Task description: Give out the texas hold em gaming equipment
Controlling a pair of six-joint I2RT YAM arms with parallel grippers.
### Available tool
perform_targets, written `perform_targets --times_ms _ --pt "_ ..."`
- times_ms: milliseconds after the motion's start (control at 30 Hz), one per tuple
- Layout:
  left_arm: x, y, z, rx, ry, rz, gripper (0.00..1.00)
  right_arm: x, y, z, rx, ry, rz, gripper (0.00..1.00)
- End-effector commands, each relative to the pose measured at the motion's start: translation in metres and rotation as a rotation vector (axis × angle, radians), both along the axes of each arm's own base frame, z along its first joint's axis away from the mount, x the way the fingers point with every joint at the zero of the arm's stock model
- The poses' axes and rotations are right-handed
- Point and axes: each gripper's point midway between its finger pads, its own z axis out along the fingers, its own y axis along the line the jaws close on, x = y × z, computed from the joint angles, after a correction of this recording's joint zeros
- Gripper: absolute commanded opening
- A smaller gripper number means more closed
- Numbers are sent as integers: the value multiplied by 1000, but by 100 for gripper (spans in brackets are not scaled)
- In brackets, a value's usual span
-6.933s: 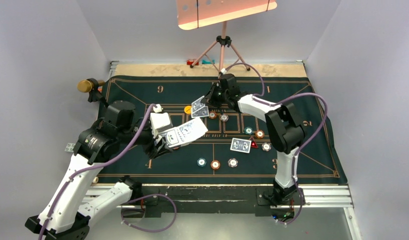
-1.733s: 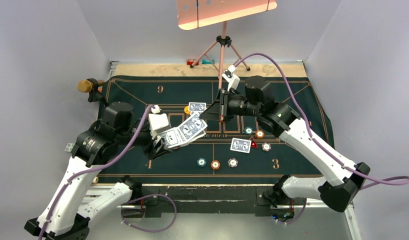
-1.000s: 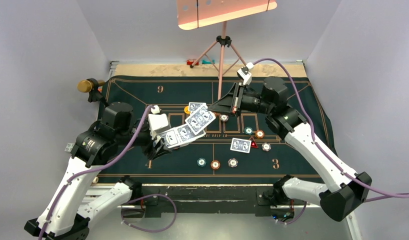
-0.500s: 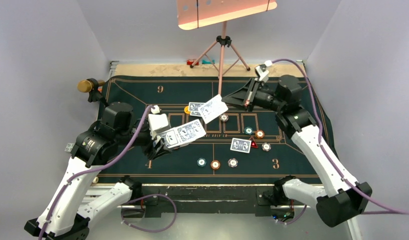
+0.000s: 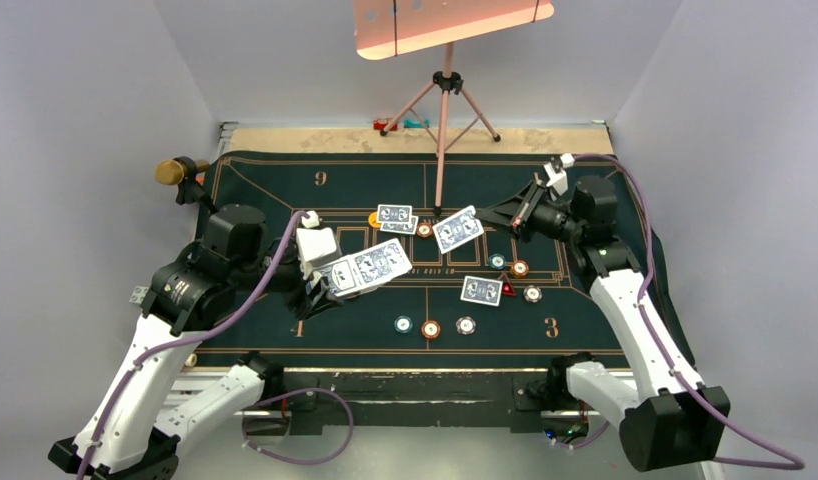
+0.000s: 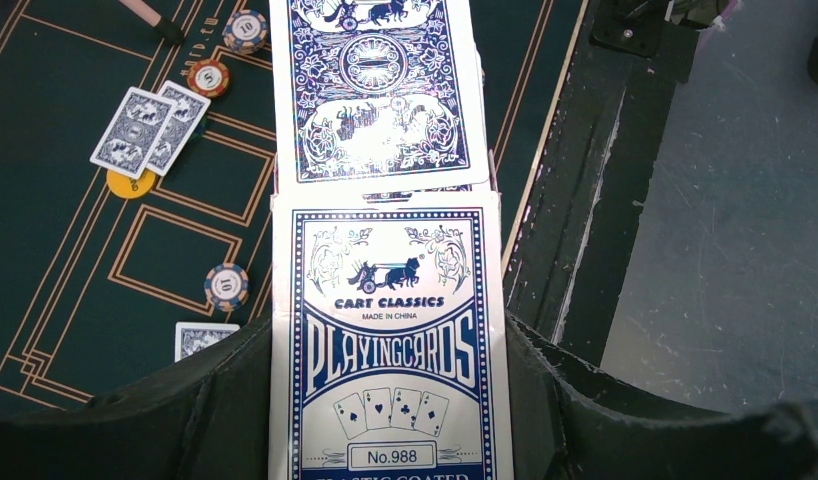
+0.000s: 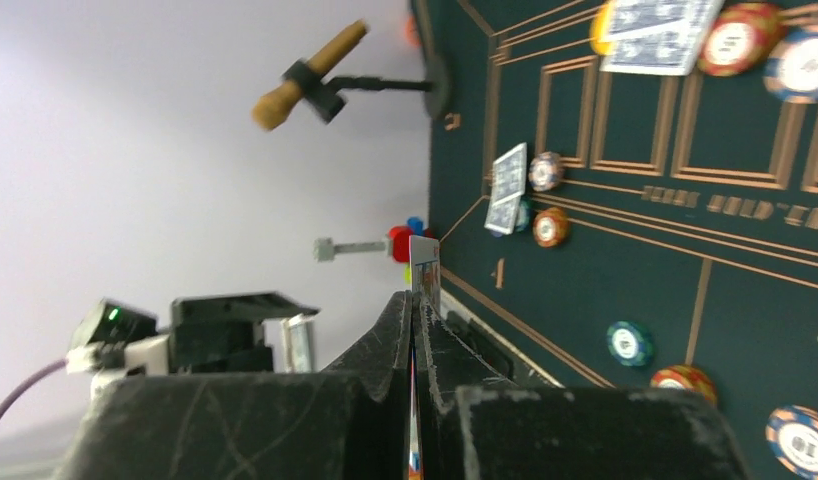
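My left gripper (image 5: 330, 280) is shut on a blue-and-white playing card box (image 6: 390, 340) held above the mat's left half. A blue-backed card (image 6: 378, 90) sticks out of the box's far end. My right gripper (image 5: 485, 220) is shut on a single blue-backed card (image 5: 458, 230), held flat above the mat's middle. In the right wrist view that card (image 7: 423, 275) shows edge-on between the closed fingers. Two cards (image 5: 395, 217) lie on a yellow disc (image 5: 375, 218). Another card (image 5: 482, 290) lies by a red triangular marker (image 5: 507, 289).
The dark green felt mat (image 5: 285, 180) carries teal (image 5: 403, 324), orange-brown (image 5: 431, 329) and white (image 5: 466, 325) chips in a near row, and others (image 5: 520, 268) right of centre. A pink tripod (image 5: 445, 100) stands at the back. A gold-tipped stand (image 5: 170, 172) sits at the mat's left corner.
My right gripper has drawn one card away from the box and carried it to the right across the mat's middle. The left gripper and box have stayed still.
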Motion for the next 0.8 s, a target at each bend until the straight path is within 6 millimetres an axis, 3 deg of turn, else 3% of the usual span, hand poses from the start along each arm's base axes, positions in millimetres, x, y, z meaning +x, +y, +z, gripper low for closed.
perform_targets --times_ms 0,300,533,767 --pt "1 -4 18 -50 -51 -10 0 8 -21 -28 -47 -14 -84 0" --pt "0 -3 19 -47 -53 -7 0 21 -51 -112 -193 104 -202 0" --pt "1 -3 19 -48 -54 -8 0 17 -80 -155 -359 174 -292 0" --pt "1 -4 20 -51 -53 -12 0 4 -91 -200 -424 264 -324 0"
